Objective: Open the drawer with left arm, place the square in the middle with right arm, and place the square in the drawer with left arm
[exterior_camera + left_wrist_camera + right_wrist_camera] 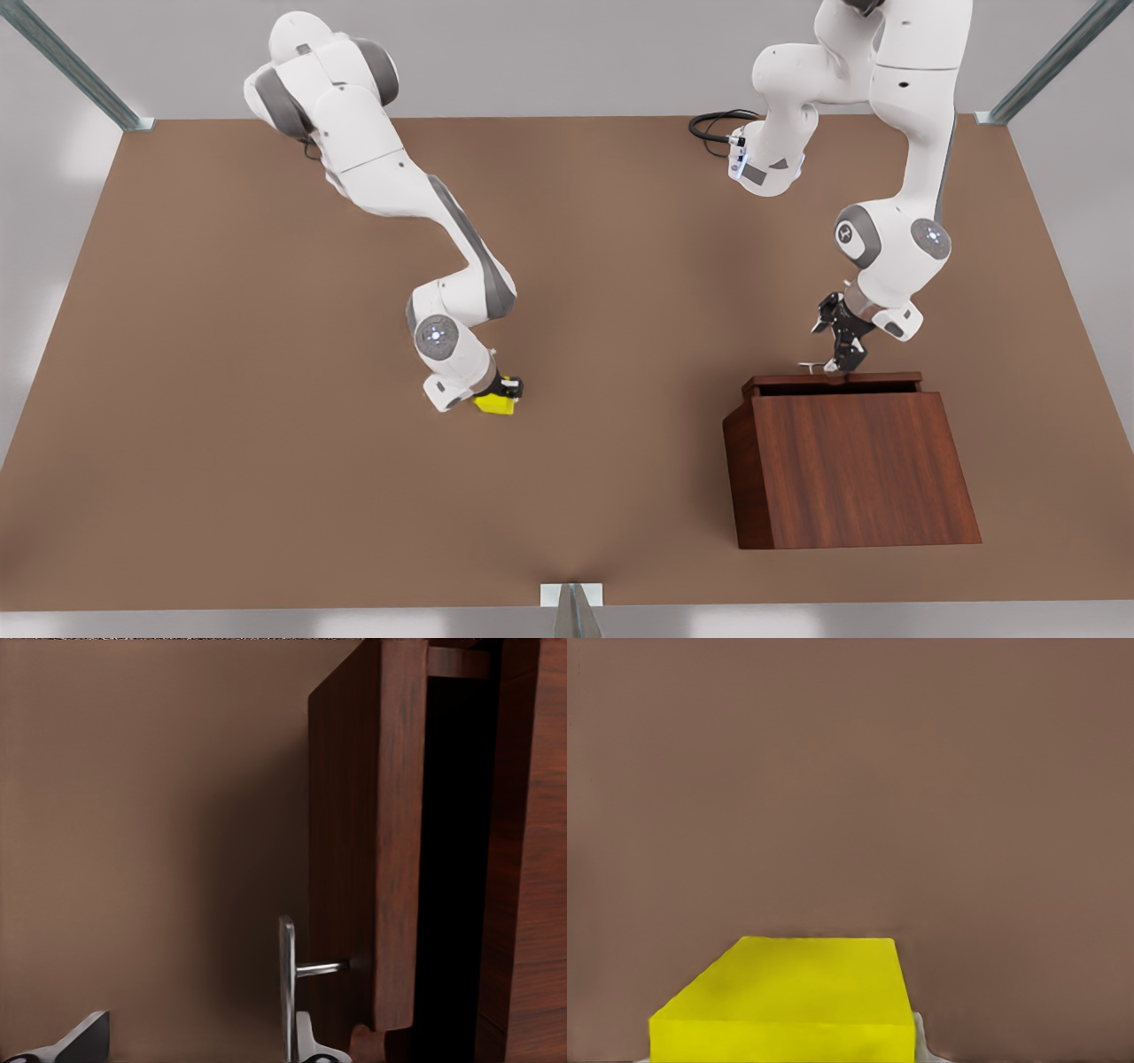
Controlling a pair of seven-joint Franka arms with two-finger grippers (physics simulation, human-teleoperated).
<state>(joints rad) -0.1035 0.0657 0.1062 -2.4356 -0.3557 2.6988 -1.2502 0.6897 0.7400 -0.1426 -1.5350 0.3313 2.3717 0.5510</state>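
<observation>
Soft, even light is falling on the brown table (266, 496), and only faint shadows are sitting under the arms. White glare patches are shining on the pale floor beside it. The gap inside the drawer (456, 868) is staying very dark.

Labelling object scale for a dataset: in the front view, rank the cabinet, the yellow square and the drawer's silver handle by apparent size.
1. Cabinet, by far the largest.
2. Yellow square, small, at the right tool.
3. Silver handle, a thin sliver beside the left tool.
</observation>
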